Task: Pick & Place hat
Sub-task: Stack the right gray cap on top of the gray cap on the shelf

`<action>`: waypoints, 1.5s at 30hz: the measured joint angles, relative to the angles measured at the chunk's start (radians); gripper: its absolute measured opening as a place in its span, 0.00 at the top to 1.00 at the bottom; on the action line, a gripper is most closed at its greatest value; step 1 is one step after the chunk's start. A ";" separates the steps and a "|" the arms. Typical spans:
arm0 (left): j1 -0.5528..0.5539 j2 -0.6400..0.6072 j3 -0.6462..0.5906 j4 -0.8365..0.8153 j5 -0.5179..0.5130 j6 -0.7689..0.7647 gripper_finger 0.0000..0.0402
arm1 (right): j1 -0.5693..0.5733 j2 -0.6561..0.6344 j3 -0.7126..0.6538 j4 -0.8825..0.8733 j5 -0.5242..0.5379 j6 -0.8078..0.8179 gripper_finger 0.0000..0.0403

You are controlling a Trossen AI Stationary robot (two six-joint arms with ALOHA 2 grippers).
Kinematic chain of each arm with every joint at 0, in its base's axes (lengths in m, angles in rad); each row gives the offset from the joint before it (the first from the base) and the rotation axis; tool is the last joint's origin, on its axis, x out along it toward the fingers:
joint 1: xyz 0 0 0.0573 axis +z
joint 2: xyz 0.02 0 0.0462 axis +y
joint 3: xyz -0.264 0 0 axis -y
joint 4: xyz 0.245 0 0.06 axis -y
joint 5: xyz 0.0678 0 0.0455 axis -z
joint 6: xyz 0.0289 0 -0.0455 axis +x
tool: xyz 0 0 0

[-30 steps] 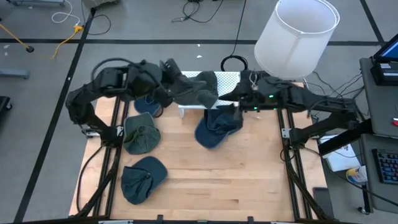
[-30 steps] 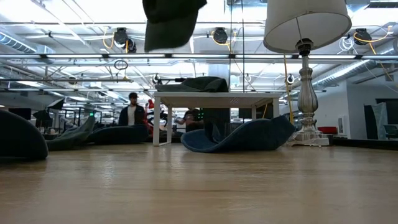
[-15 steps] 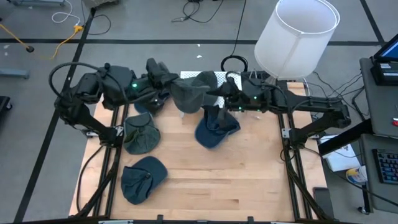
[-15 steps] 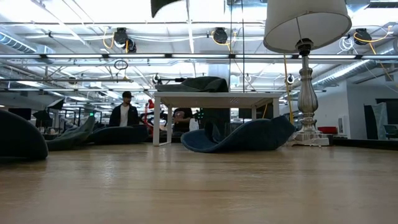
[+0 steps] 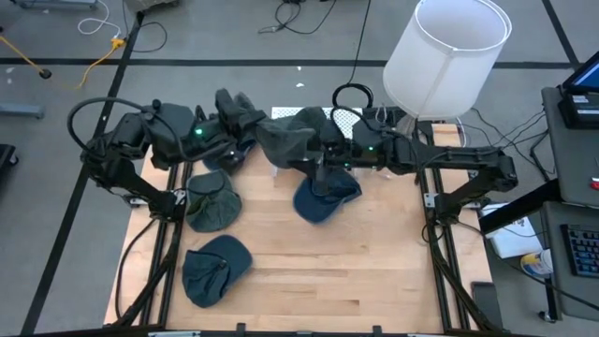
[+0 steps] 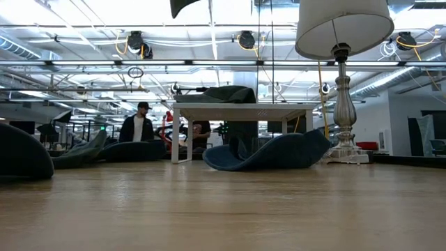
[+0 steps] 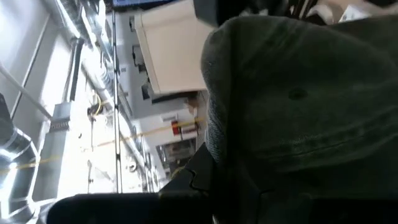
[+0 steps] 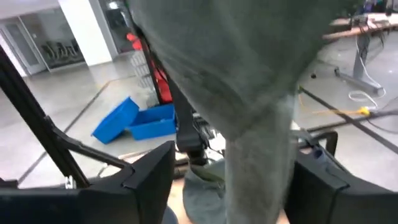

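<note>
A dark green hat (image 5: 284, 140) hangs in the air over the small white table (image 5: 348, 116) at the far side. Only its lower tip (image 6: 182, 5) shows in the low view. My left gripper (image 5: 241, 129) is shut on the hat from the left. My right gripper (image 5: 318, 161) is open, level with the hat's right part. In the right wrist view a hanging flap of the hat (image 8: 258, 155) passes between its two fingers (image 8: 149, 177). A second dark hat (image 6: 224, 94) lies on top of the white table. My left gripper holds the dark green hat by its left side (image 5: 260, 137), coming level from the table's left. The hat fills the left wrist view (image 7: 298, 106) and hides the place of contact. The hat is lifted clear and droops toward the right.
A blue hat (image 5: 324, 197) lies on the wood below my right gripper. A green hat (image 5: 211, 201) and a blue-grey hat (image 5: 213, 266) lie on the left half, another blue hat (image 5: 217, 159) under my left arm. A lamp (image 5: 445, 56) stands at the far right. People stand in the room behind (image 6: 139, 125).
My left gripper has drawn back toward the table's left and risen, carrying the hat up until only its tip shows in the low view. My right gripper has moved left from above the blue hat to the hanging hat.
</note>
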 joint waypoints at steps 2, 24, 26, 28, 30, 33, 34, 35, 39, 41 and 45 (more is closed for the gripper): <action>0.000 0.000 0.000 -0.002 -0.018 0.001 0.93 | 0.005 -0.002 0.001 0.016 -0.001 0.000 0.48; 0.038 -0.095 0.000 -0.011 0.086 -0.744 0.49 | 0.011 -0.170 0.002 -0.051 0.056 -0.066 0.99; 0.070 -0.125 0.001 -0.013 0.158 -0.917 0.45 | 0.014 -0.199 0.002 -0.045 0.055 -0.091 0.99; 0.105 -0.145 0.001 -0.016 0.253 -1.082 0.41 | 0.027 -0.222 0.002 -0.017 0.054 -0.134 0.99; 0.142 -0.166 0.001 -0.016 0.351 -1.217 0.38 | 0.040 -0.240 0.002 0.027 0.052 -0.190 0.99; 0.179 -0.180 0.001 0.000 0.485 -1.381 0.36 | 0.052 -0.251 0.002 0.123 -0.008 -0.258 0.99; 0.190 -0.181 0.001 0.008 0.522 -1.432 0.36 | 0.054 -0.251 0.002 0.161 -0.028 -0.276 0.99; 0.199 -0.181 0.001 0.020 0.558 -1.475 0.36 | 0.057 -0.250 0.002 0.199 -0.047 -0.295 0.99; 0.214 -0.176 -0.018 0.112 0.666 -1.609 0.36 | 0.062 -0.235 0.002 0.342 -0.108 -0.380 0.99; 0.214 -0.173 -0.041 0.160 0.699 -1.655 0.36 | 0.062 -0.224 0.001 0.394 -0.150 -0.404 0.99; 0.214 -0.171 -0.125 0.250 0.726 -1.677 0.36 | 0.062 -0.190 0.001 0.469 -0.216 -0.443 0.99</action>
